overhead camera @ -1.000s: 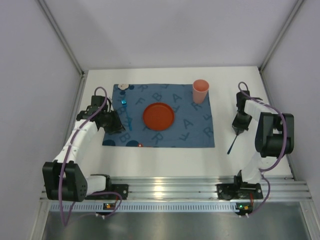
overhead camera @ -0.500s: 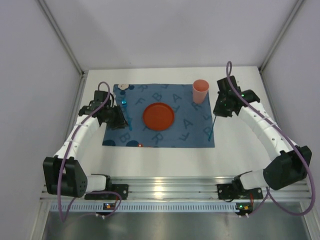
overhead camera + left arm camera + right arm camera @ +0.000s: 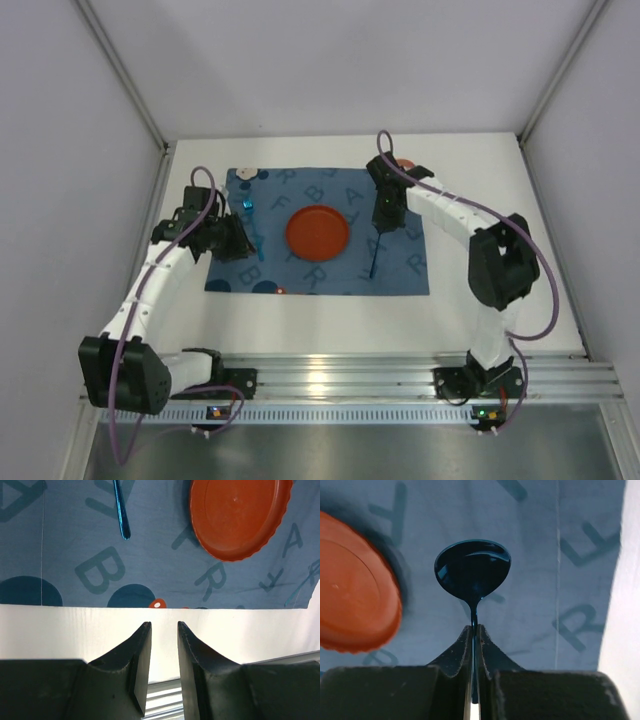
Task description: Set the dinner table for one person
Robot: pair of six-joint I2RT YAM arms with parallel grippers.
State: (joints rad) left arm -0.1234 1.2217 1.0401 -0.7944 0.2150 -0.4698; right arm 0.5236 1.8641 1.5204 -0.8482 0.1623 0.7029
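On the white dinner table [image 3: 330,315] lies a dark blue letter-printed mat [image 3: 400,275] with an orange plate [image 3: 318,232] at its middle. My right gripper [image 3: 384,218] hovers over the mat just right of the plate, shut on a dark blue spoon [image 3: 373,262]. In the right wrist view the spoon's bowl [image 3: 472,569] juts out past the closed gripper [image 3: 475,628], with the plate [image 3: 355,600] to its left. My left gripper [image 3: 236,248] is at the mat's left side, open and empty [image 3: 164,625]. A shiny blue utensil [image 3: 121,515] lies on the mat left of the plate [image 3: 237,515].
A pink cup [image 3: 404,164] stands at the mat's back right corner, mostly hidden behind my right arm. A small white thing [image 3: 245,173] sits at the mat's back left corner. The ribbed aluminium rail [image 3: 340,375] runs along the near edge, and grey walls close in three sides.
My right arm has swung left from the table's right side to above the mat beside the plate, carrying the spoon. The left arm has barely shifted.
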